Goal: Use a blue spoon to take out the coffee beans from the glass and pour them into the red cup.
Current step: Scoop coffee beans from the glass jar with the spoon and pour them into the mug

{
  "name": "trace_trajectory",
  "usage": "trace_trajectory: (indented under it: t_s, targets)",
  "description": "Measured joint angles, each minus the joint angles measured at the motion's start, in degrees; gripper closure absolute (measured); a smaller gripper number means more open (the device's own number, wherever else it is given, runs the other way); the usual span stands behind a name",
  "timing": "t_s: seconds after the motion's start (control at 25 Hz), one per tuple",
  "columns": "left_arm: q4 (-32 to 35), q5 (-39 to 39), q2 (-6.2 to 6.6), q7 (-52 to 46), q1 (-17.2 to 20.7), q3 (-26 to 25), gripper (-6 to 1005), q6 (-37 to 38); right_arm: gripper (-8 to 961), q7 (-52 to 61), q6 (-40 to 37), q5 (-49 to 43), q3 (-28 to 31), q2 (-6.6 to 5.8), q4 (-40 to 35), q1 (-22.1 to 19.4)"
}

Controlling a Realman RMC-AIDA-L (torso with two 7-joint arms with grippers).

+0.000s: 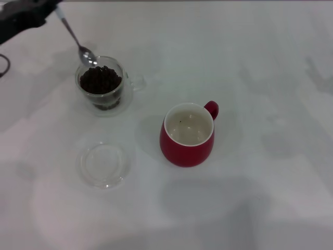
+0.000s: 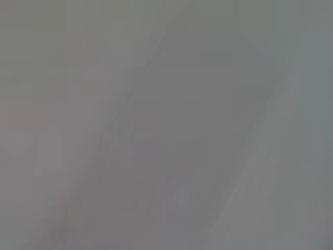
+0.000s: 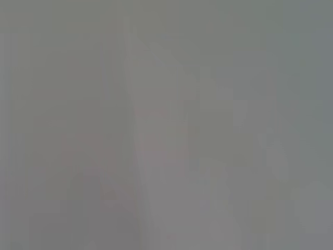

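In the head view the glass [image 1: 102,86] stands at the left of the table, holding a heap of coffee beans [image 1: 101,79]. My left gripper [image 1: 48,9] is at the top left corner, shut on the pale handle of the blue spoon [image 1: 76,39]. The spoon slants down to the right and its metal bowl hangs at the glass's far rim, just above the beans. The red cup [image 1: 187,134] stands in the middle, to the right of the glass, its cream inside showing a speck or two. My right gripper is out of view. Both wrist views show only blank grey.
A flat clear round glass dish [image 1: 103,164] lies on the white table [image 1: 260,62] in front of the glass and left of the red cup. A dark cable [image 1: 4,65] loops at the left edge.
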Motion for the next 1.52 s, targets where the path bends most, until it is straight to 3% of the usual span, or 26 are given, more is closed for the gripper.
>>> trace_trajectory:
  t_s: [0.16,0.84,1.08,1.52]
  targets:
    - [0.54,1.89,-0.71,1.91,-1.51,0.00,864,-2.44,125,-0.12,0.00,0.01,0.10,0.31,0.02,-0.06]
    - [5.84,6.98,-1.26,1.72,-4.66,0.00,865,-12.42,125,-0.13,0.00,-0.10,0.14,0.40,-0.04,-1.73]
    - [5.88,7.60,-2.01,-0.92,-4.72,0.00,864,-12.47,125,-0.15,-0.08,-0.07,0.14,0.37,0.02,-2.56]
    - [5.93,6.99,-1.82,-10.37,-1.35,-0.01,865,-11.97,125,-0.15,-0.54,-0.07,0.14,0.38,0.02,-3.16]
